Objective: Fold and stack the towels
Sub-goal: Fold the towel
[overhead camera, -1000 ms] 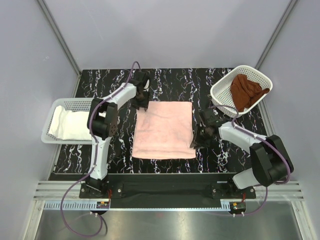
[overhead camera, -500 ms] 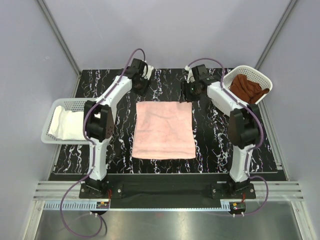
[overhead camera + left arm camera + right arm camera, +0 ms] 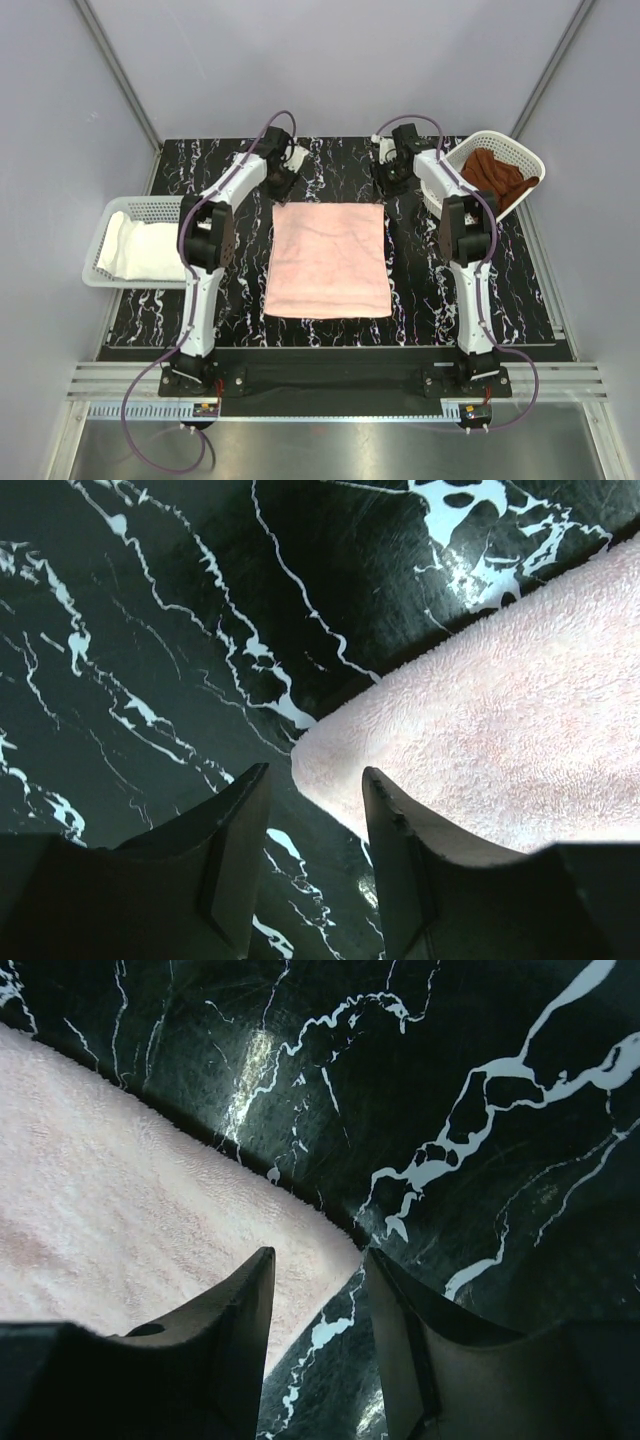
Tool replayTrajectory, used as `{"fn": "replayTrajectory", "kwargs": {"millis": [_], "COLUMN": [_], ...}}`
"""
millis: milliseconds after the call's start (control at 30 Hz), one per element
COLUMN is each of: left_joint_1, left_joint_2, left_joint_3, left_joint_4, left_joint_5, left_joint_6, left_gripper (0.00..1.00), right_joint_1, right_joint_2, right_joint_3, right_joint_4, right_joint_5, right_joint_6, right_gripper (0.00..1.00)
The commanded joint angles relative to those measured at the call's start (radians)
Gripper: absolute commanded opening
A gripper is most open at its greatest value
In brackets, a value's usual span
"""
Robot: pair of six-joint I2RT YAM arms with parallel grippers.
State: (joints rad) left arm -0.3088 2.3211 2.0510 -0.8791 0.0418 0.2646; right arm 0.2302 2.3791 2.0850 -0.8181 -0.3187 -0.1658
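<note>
Your left gripper (image 3: 282, 178) and right gripper (image 3: 392, 178) stood spread, pinching nothing, each straddling one top corner of the pink towel (image 3: 328, 260), which lay flat mid-frame, stretching down-frame from both.

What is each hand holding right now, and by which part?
Nothing yet. The left hand and right hand are open, each poised at a far corner of the pink towel, not gripping it.

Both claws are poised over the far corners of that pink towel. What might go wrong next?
The pale pink terry towel lies flat on the black marble table, so the open left gripper or right gripper may close on nothing. If only one corner catches, the fold would likely come out skewed.
</note>
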Motion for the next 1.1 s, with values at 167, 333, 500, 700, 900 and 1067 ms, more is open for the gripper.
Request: {"fn": "replayTrajectory", "kwargs": {"millis": [167, 333, 500, 700, 900, 1067], "left_joint_1": [0.008, 0.007, 0.007, 0.008, 0.008, 0.001], "left_joint_2": [0.052, 0.087, 0.093, 0.090, 0.005, -0.061], "left_joint_3": [0.083, 0.123, 0.124, 0.133, 0.133, 0.109], "left_joint_4": [0.000, -0.027, -0.024, -0.031, 0.083, 0.178], "left_joint_5": [0.067, 0.067, 0.079, 0.084, 0.004, -0.040], "left_joint_6": [0.044, 0.058, 0.074, 0.091, 0.061, 0.074], "left_gripper": [0.41, 0.26, 0.03, 0.00, 0.00, 0.00], "right_joint_1": [-0.019, -0.019, -0.020, -0.028, -0.046, -0.063], "right_joint_2": [0.097, 0.111, 0.118, 0.112, 0.039, -0.032], "right_joint_3": [0.125, 0.115, 0.115, 0.130, 0.098, 0.090], "right_joint_4": [-0.104, -0.085, -0.076, -0.061, 0.065, 0.128], "right_joint_5": [-0.072, -0.074, -0.062, -0.007, 0.115, 0.115], "right_joint_6": [-0.129, -0.144, -0.161, -0.172, -0.175, -0.176], "right_gripper": [0.48, 0.42, 0.23, 0.03, 0.00, 0.00]}}
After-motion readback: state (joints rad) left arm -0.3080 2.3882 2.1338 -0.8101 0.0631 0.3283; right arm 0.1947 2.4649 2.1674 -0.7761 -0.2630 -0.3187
